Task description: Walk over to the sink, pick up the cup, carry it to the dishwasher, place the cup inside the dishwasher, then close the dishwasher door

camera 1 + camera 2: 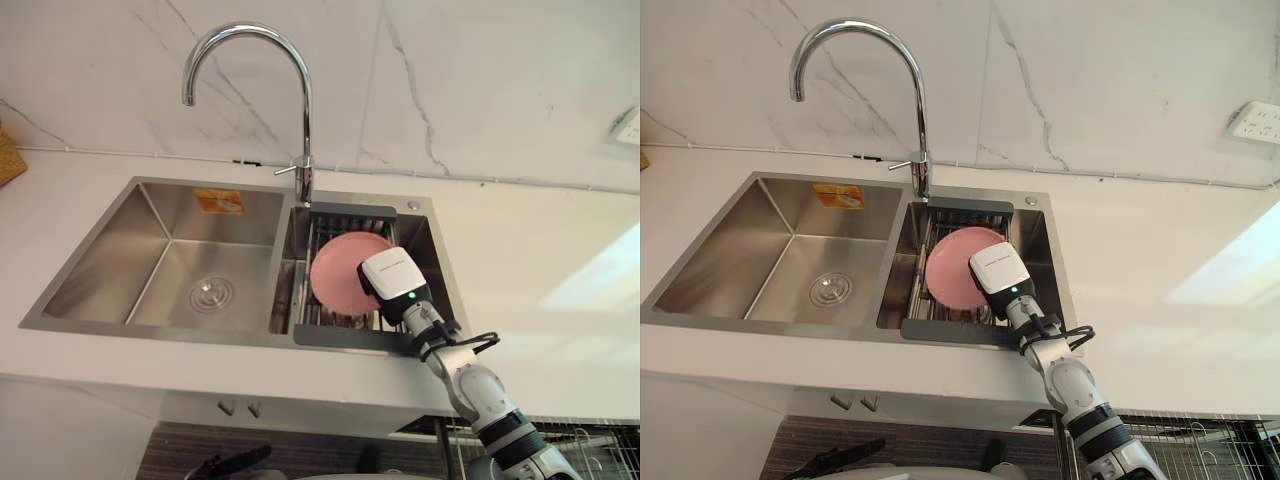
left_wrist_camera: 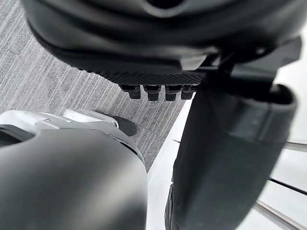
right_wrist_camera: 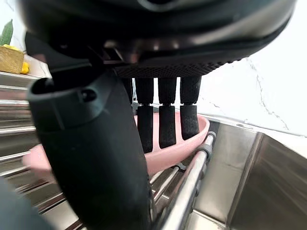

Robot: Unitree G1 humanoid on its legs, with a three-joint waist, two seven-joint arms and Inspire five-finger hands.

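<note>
1. Over the right basin [image 1: 432,250] of the steel sink [image 1: 150,334], the right hand [image 3: 163,43] reaches down from the desk's front edge.
2. Its fingers [image 3: 167,124] hang straight, side by side, across the inside of one pink dish [image 1: 336,268]. The thumb [image 3: 96,158] stands apart on the near side. Nothing is clasped, and I cannot tell whether the fingertips touch the dish.
3. One pink dish is the sole piece of crockery in view. It leans tilted in the rack [image 1: 350,210], its rim against one of the rack's metal rods.
4. One dark-framed rack of metal rods spans the right basin from back to front.
5. Two basins make up the sink. The left basin [image 1: 110,270] is the larger, with one round drain [image 1: 211,293] in its floor and one orange sticker [image 1: 218,200] on its back wall.
6. One curved chrome faucet [image 1: 305,100] rises behind the divide between the basins, its spout arching over the left basin.
7. One white desk [image 1: 540,270] surrounds the sink, under a marbled wall [image 1: 450,80] bearing one white socket [image 1: 1255,122] at far right.
8. One wire basket [image 1: 1200,435] shows below the desk's front edge, to the right.
9. Low beside the robot, above grey carpet [image 2: 29,76], is the left hand [image 2: 158,38]. It is open.
</note>
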